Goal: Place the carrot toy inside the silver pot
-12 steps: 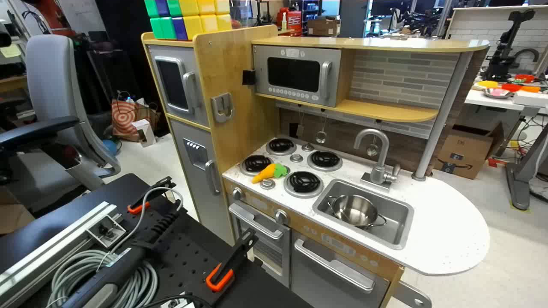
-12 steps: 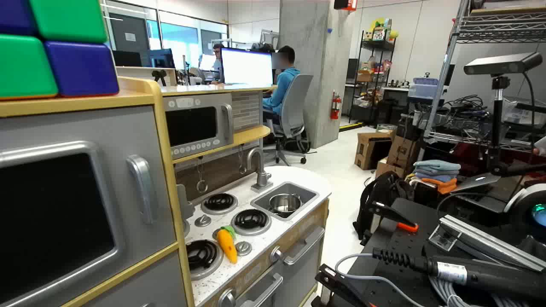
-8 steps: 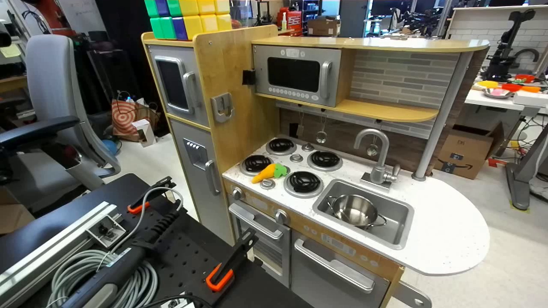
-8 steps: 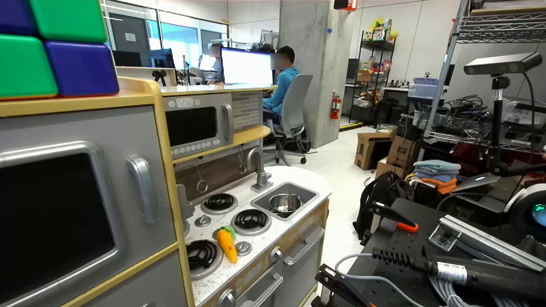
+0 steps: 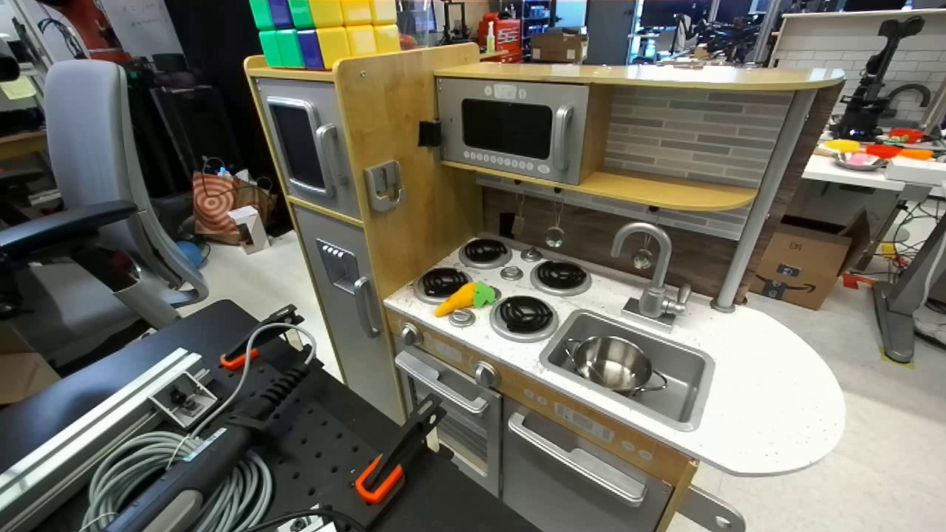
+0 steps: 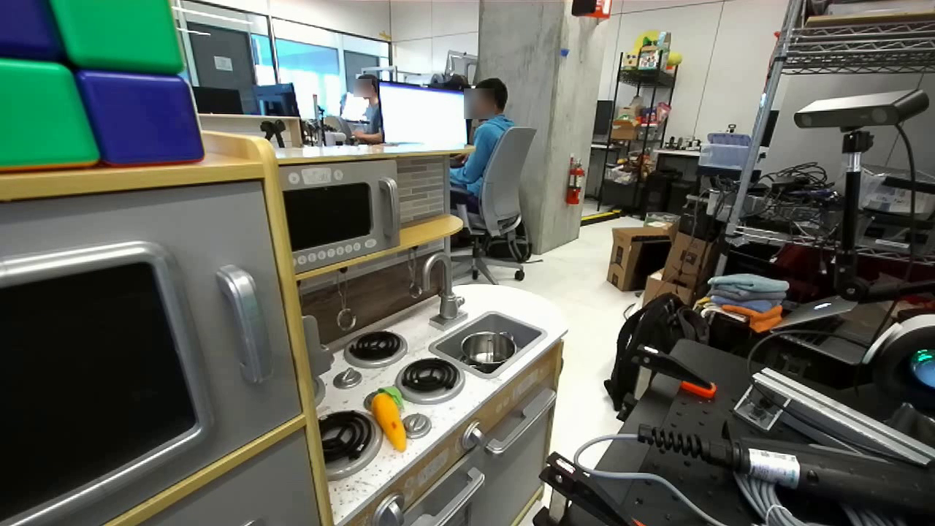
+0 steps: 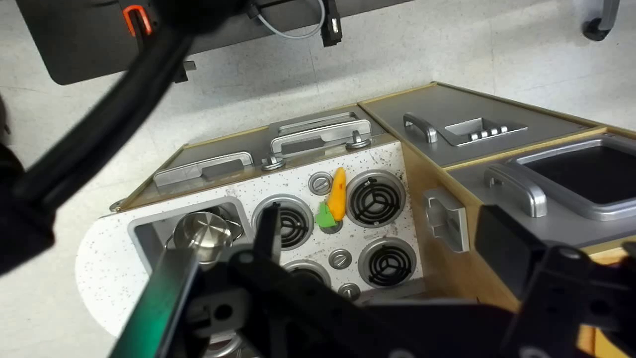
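Note:
The carrot toy, yellow-orange with a green leafy end, lies on the white stove top between burners and knobs. It shows in both exterior views [image 5: 461, 298] [image 6: 388, 420] and in the wrist view [image 7: 337, 195]. The round shiny silver pot stands upright in the sink basin in both exterior views [image 5: 612, 360] [image 6: 487, 350]. In the wrist view the pot [image 7: 202, 232] is partly hidden by the gripper's parts. My gripper [image 7: 385, 231] shows only in the wrist view. Its fingers are wide apart with nothing between them, well above the stove top and apart from the carrot toy.
The grey sink basin [image 5: 698, 395] is set into the counter, with a faucet [image 5: 654, 273] behind it. A tall wooden side panel [image 5: 414, 148] and a microwave shelf [image 5: 665, 191] border the stove. A black table [image 5: 310, 443] with cables and clamps stands in front.

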Tool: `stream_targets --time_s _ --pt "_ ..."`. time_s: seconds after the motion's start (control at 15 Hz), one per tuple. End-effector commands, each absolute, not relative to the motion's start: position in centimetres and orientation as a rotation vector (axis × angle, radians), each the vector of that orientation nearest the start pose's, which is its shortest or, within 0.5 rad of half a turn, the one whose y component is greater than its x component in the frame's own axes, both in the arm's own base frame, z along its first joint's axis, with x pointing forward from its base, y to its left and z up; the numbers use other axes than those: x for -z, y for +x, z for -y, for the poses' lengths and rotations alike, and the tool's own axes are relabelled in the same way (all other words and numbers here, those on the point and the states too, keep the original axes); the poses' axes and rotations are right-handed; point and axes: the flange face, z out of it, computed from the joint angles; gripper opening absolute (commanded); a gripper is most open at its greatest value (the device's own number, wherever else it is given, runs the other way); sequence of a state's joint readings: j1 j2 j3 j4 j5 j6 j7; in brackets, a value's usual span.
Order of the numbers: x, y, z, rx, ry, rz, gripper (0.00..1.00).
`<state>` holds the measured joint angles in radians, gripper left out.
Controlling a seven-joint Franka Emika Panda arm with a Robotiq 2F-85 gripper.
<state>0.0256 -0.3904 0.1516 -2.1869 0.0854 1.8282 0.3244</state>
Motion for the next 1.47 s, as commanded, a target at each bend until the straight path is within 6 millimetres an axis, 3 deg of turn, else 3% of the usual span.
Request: stream_targets --time_s 0.0,0.6,0.87,0.93,1.13,1.4 --pt "-54.5 43.2 -9.2 0.032 -3.098 -0.277 1.00" --pt "-54.5 43.2 -9.2 0.032 -3.098 -0.277 1.00" --pt "-52.7 47.0 -9.5 0.380 -2.998 -0.449 1.00" --pt "-51.6 48.2 -9.5 0.438 -2.981 -0.466 1.00" --pt "-44.8 52.0 -9.3 0.474 -2.963 -0.618 1.00" --pt "-35.6 56.6 -6.4 0.468 -3.013 -0.916 1.00"
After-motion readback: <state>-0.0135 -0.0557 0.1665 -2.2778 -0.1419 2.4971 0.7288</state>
